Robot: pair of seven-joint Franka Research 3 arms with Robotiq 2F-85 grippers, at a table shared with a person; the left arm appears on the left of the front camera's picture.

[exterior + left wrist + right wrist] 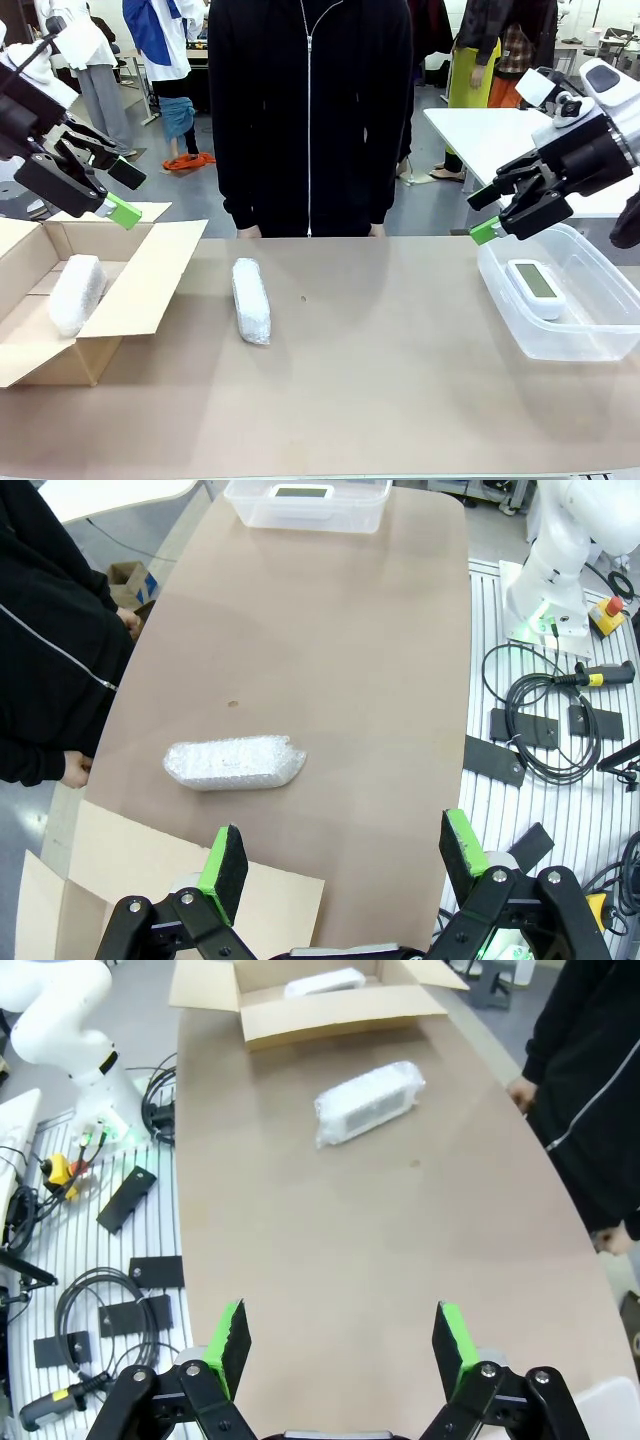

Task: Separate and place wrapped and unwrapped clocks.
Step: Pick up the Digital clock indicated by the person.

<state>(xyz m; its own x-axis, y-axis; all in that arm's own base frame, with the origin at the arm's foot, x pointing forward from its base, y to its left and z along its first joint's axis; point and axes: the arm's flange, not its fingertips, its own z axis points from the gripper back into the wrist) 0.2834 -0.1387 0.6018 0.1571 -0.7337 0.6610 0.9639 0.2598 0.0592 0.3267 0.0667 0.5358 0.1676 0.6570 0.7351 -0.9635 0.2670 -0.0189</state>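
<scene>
My left hand (124, 192), released above the box (150, 270), is nearer the wrapped clock (251, 300) on the table (400, 380), its long axis pointing at the person (310, 110) (right hand (482, 215), also released, by the tub (503, 292)).

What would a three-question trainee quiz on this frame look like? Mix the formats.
1. True or false: the left gripper and the right gripper are both open and empty.
2. Short answer: one wrapped bundle lies in the cardboard box. Where is the other wrapped bundle?
3. Multiple choice: the bare white clock lies A) in the cardboard box, B) on the table, C) in the clear plastic bin.

Key: 1 true. 2 on the table, in front of the person, apart from the box. 3 C.
</scene>
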